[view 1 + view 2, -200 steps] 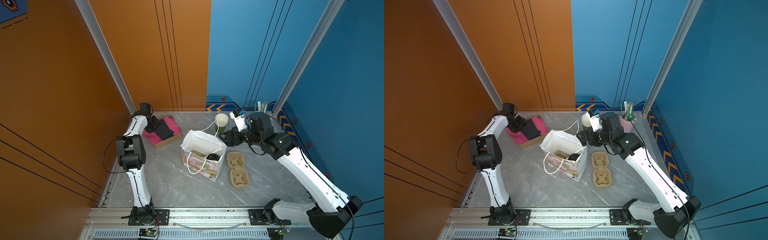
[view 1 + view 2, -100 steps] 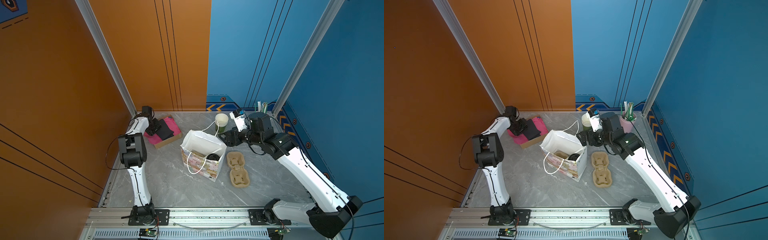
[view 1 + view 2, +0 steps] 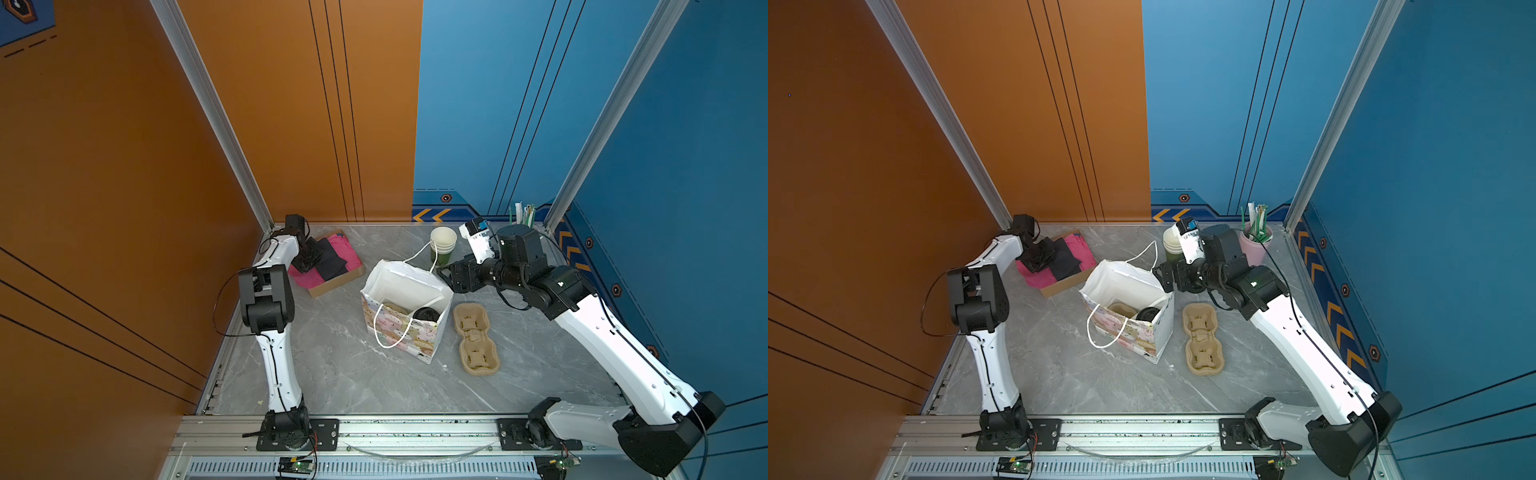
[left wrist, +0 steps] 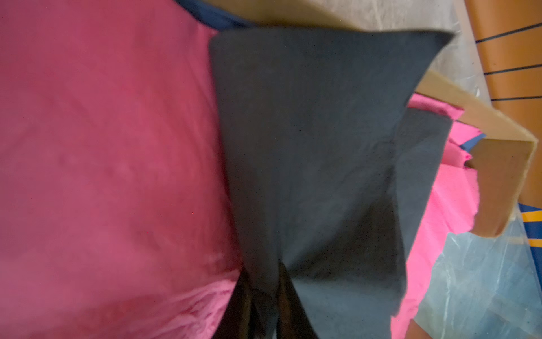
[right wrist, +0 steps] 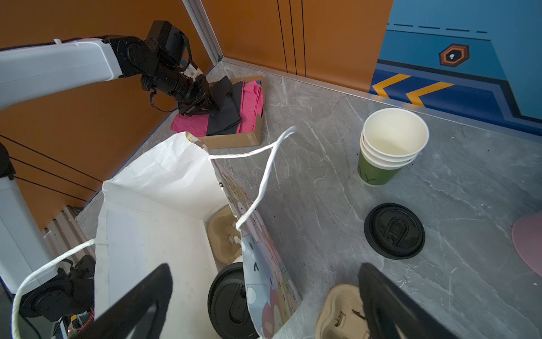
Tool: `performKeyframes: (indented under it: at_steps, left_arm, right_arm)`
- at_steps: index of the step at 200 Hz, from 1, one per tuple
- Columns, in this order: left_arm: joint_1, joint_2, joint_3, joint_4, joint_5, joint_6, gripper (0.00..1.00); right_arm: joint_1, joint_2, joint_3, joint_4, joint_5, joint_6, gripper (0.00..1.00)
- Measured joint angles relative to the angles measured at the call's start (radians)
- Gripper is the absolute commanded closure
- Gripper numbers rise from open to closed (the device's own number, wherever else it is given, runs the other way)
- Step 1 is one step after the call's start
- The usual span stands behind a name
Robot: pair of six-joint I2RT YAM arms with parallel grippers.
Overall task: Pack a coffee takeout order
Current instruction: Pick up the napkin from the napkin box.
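the left pincer (image 4: 264,286) is pressed together on the black napkin (image 4: 308,146), pinching an edge so that part of the sheet lifts off the pink napkins (image 4: 102,146) in the cardboard tray (image 3: 337,283) at the far left corner of the counter (image 3: 332,374). the right pincer (image 3: 449,277) is spread wide and holds nothing, hovering at the far right rim of the open paper bag (image 3: 409,286) in the middle. inside the bag the lidded paper cup (image 3: 426,313) stands on the right, beside a pulp carrier (image 3: 390,309). the white-wrapped straw (image 3: 1251,211) stands in a pink holder (image 3: 1254,249) at the far right corner. a stack of lidless cups (image 3: 443,245) stands just beyond the bag, with a loose black lid (image 5: 394,231) near it. spare carriers (image 3: 473,336) lie right of the bag.
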Motion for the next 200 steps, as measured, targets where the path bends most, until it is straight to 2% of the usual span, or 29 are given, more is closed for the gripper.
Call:
performKeyframes:
  at_steps: [26,52,112,151,200]
  left_arm:
    - [-0.003,-0.003,0.016,0.0,0.0,0.02,1.0]
    - [-0.007,-0.03,0.018,0.004,0.0,0.04,1.0]
    - [-0.022,-0.247,0.021,0.021,0.027,0.14,1.0]
    - [-0.049,-0.384,0.012,0.077,0.132,0.256,1.0]
    - [-0.083,-0.552,-0.044,0.143,0.333,0.367,1.0]
  right_arm:
    - [0.0,0.0,0.0,0.0,0.0,0.0,0.0]
    - [0.0,0.0,0.0,0.0,0.0,0.0,0.0]
    - [-0.023,-0.035,0.0,0.0,0.003,-0.002,0.0]
    - [-0.056,-0.074,0.02,0.0,0.017,-0.018,0.0]
    - [-0.083,-0.09,0.087,0.0,0.025,-0.083,0.0]
